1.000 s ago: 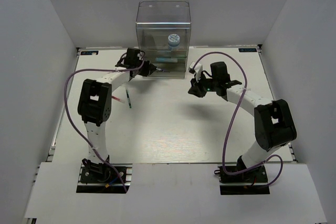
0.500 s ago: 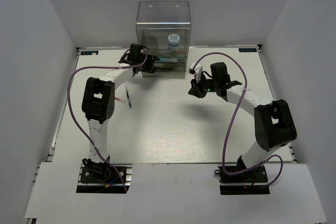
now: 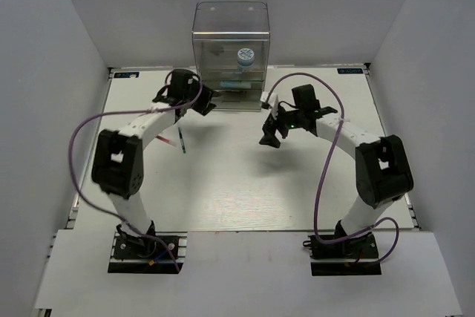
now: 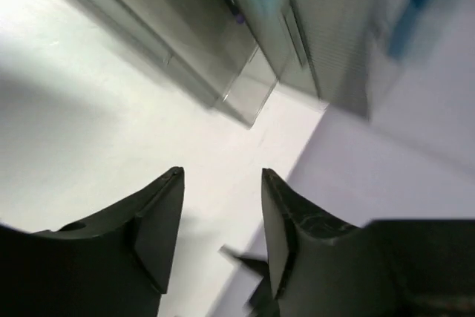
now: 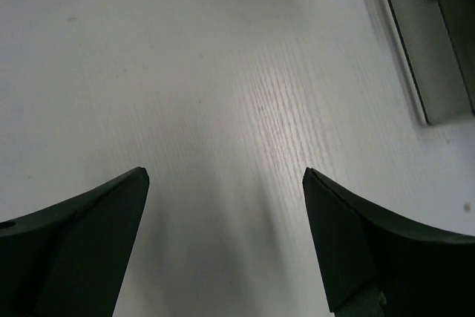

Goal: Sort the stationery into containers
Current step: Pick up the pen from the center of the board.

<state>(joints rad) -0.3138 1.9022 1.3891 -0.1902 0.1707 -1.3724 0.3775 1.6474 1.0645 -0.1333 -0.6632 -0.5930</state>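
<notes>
Clear plastic cabinet point(image 3: 231, 35) is seen at the far centre of the white table point(image 3: 223, 183), with the blue-and-white roll point(image 3: 246, 56) inside it above the drawers. Thin pen point(image 3: 181, 139) is seen lying on the table, near-left of the cabinet. Left gripper point(image 4: 221, 176) is held just beside the cabinet's lower left corner, jaws partly apart, nothing gripped. Right gripper point(image 5: 226, 176) is held over bare table, jaws spread wide, empty.
</notes>
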